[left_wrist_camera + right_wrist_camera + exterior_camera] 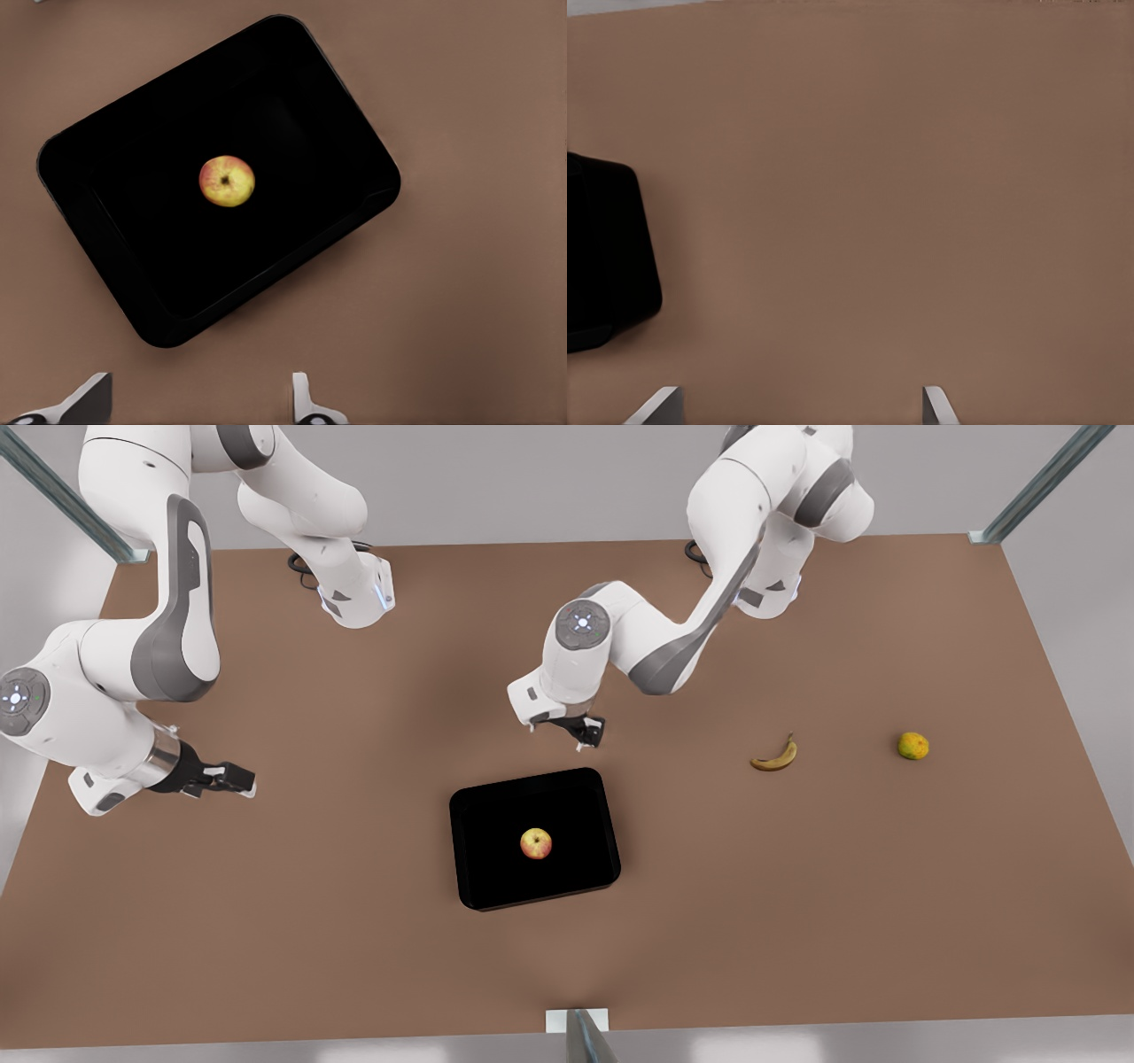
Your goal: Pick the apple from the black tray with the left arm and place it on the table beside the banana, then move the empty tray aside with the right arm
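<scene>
Table (797, 886): broad brown top, carries everything.
Black tray (478, 868) near centre, flat, low rim corralling fruit.
Right gripper (232, 778) at tray's 9 o'clock, well apart, fingers spread, empty; arm waits its turn.
Left gripper (588, 731) at tray's 12 o'clock, raised, fingers spread; likely staging to descend on fruit.
Banana (776, 755) at tray's 2 o'clock marks drop spot; citrus (913, 746) beyond.
Apple (536, 843) at tray's middle, untouched.

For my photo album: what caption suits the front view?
Left gripper hovers behind black tray holding the apple; banana lies aside.
</scene>
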`<action>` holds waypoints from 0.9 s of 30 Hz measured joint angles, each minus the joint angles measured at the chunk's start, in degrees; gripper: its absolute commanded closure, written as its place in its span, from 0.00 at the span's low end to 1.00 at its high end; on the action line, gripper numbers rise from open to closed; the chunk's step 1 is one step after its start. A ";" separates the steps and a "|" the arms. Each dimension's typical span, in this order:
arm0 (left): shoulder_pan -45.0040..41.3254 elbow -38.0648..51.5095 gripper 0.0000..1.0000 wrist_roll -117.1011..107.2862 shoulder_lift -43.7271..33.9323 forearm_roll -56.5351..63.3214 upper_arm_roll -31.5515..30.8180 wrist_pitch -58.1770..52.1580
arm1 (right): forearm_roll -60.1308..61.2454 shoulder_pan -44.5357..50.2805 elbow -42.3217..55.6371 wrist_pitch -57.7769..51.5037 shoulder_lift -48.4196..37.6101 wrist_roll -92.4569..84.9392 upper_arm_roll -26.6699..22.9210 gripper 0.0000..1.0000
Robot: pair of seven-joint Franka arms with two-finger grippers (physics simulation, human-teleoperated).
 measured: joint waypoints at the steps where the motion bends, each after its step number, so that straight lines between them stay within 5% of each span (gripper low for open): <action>1: -0.15 0.14 0.00 -0.38 1.37 0.15 -0.11 1.53 | 0.00 0.00 0.00 0.22 0.00 0.00 0.00 0.00; 15: 0.82 8.49 0.00 -2.05 19.44 5.30 0.96 17.53 | 0.04 -0.08 -1.38 2.18 -0.16 -0.56 -0.04 0.00; 27: 2.48 11.16 0.00 -1.62 25.59 12.51 0.28 26.68 | -0.60 -0.27 -1.99 4.88 -0.04 -3.37 -0.09 0.00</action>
